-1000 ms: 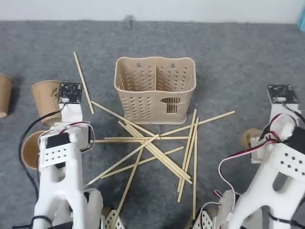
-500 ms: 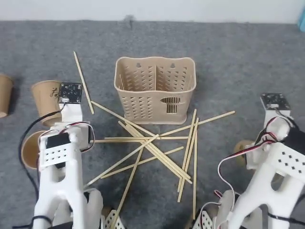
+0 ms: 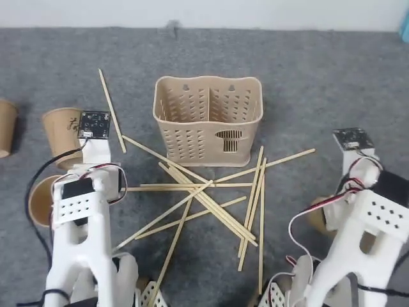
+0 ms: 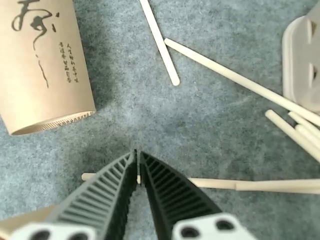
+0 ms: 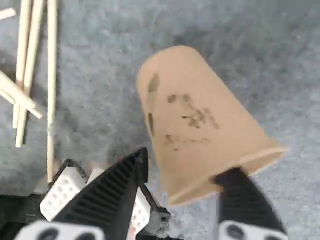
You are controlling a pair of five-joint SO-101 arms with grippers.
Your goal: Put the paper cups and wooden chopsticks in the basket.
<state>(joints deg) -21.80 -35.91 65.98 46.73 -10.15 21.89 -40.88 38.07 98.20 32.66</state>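
Note:
Several wooden chopsticks [image 3: 206, 197] lie crossed on the grey carpet in front of the beige basket [image 3: 208, 139]. My right gripper [image 5: 185, 165] is opening over a paper cup [image 5: 200, 120], one finger [image 5: 120, 185] on each side near its rim. From above, this cup [image 3: 317, 215] peeks out beside the right arm. My left gripper [image 4: 136, 159] is shut and empty, its tips just over one chopstick [image 4: 230, 184]. A printed cup [image 4: 42, 70] lies on its side close by, and it is the cup [image 3: 62, 133] beside the left arm.
Another cup [image 3: 6, 126] sits at the far left edge and one more [image 3: 38, 199] lies partly under the left arm. A lone chopstick [image 3: 111, 110] rests left of the basket. The basket's corner [image 4: 304, 60] is near the left gripper. Bare carpet stretches behind the basket.
The right arm has drawn back toward the front and swung left, carrying the cup with it. The left arm has stayed still.

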